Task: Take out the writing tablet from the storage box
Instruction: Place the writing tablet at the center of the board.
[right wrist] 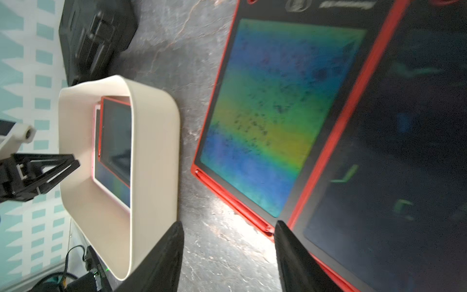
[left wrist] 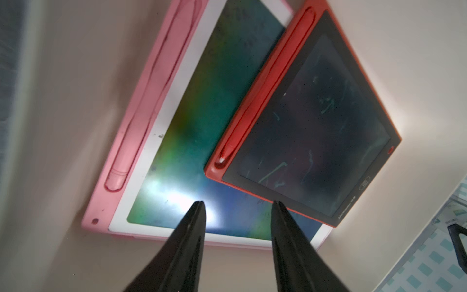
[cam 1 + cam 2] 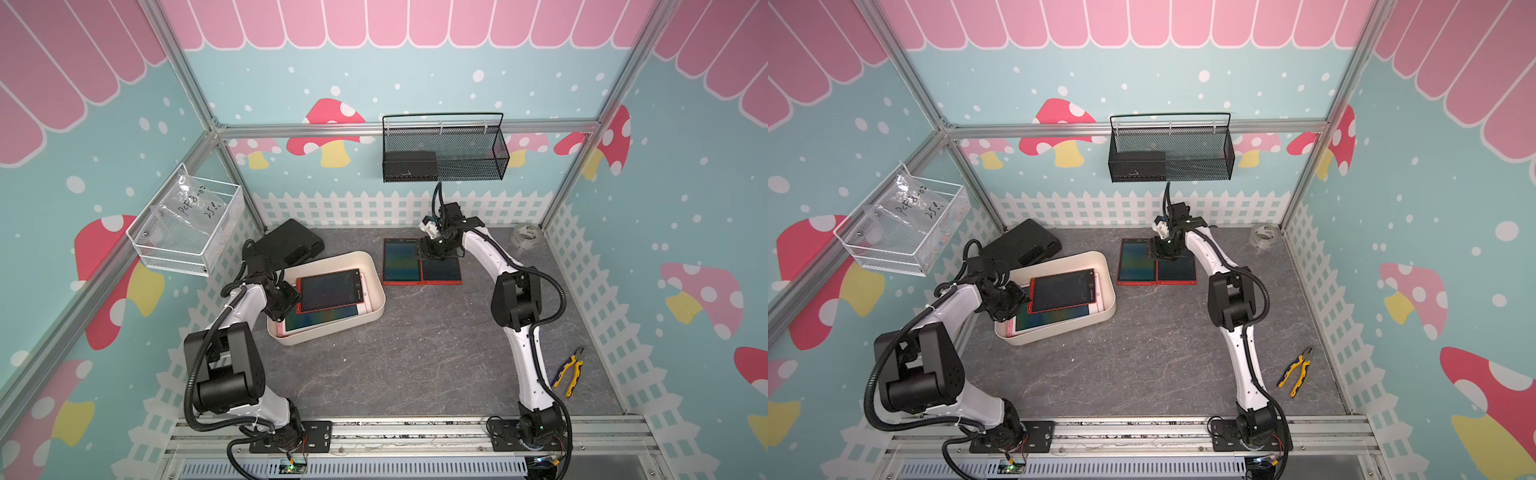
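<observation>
Between the fingertips of the left hand (image 2: 237, 205) nothing was held: its two fingers stood apart, poised over the near end of the pink tablet (image 2: 141, 113) and its screen. Just past one finger lay the near edge of the red writing tablet (image 2: 316, 126), resting askew on top of the pink one. Both sat inside the storage box (image 3: 332, 331), whose end wall was right by the hand.

I judged the step in hand to be the grasp on that red tablet. To do it well, I would shift the hand sideways until the red frame's edge sat between the fingers, close on the frame rather than the glossy screen, and lift it clear of the box wall before carrying it off. A shallow pinch would likely slip.

Well apart from this hand, the right hand (image 3: 432, 253) hung empty, fingers apart, over two red tablets (image 3: 401, 262) on the worktop (image 3: 415, 365).
</observation>
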You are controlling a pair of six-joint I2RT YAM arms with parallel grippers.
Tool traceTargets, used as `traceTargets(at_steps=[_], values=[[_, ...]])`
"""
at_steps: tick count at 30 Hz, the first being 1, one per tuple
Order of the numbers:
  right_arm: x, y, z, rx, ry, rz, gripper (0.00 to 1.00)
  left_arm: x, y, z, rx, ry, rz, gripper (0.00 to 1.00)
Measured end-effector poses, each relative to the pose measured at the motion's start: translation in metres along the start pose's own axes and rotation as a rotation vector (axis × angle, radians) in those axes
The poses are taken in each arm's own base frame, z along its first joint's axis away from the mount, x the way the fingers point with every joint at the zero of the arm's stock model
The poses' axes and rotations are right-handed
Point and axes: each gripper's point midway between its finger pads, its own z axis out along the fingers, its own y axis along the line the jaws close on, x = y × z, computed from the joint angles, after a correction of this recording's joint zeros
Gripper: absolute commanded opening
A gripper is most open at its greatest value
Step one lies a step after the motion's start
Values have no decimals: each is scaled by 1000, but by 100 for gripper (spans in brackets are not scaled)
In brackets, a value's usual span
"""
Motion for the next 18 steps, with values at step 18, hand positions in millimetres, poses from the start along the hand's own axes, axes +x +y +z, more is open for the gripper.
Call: traceTargets(at_steps=[18], values=[[27,86,34,-222,80,-78,59,-16,6,29,-49,21,75,47]])
